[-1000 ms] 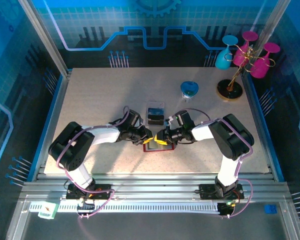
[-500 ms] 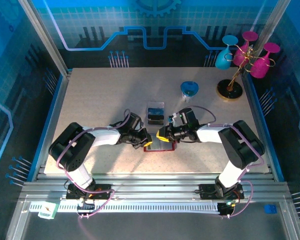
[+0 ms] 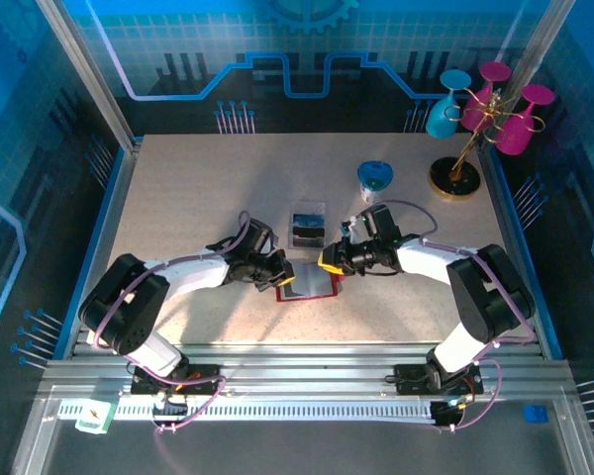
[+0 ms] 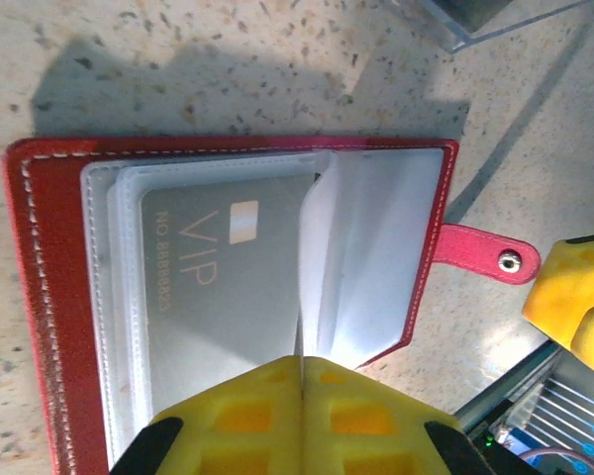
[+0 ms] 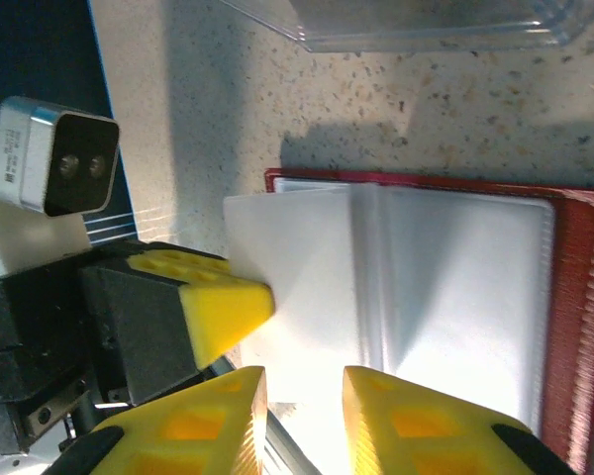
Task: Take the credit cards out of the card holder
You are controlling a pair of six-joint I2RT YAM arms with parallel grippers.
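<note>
The red card holder [image 3: 312, 288] lies open on the table, its grey see-through pockets facing up. A grey credit card marked VIP [image 4: 228, 257] sits in a pocket in the left wrist view. My left gripper [image 3: 283, 274] [image 4: 302, 371] is shut on the edge of a thin pocket leaf and lifts it. My right gripper [image 3: 327, 261] [image 5: 304, 396] hovers open at the holder's far right corner, with nothing between its fingers. In the right wrist view the left gripper's yellow fingertip [image 5: 233, 305] pinches the pale leaf, beside the card holder's red cover [image 5: 584, 297].
A clear plastic tray [image 3: 309, 207] with dark cards in it stands just behind the holder, close to both grippers. Farther back right are a blue cup [image 3: 375, 178] and a stand [image 3: 460, 158] hung with pink and cyan glasses.
My left gripper has closed on the pocket leaf. My right gripper has pulled up from the holder and a little toward the far right, and the holder now lies more exposed.
</note>
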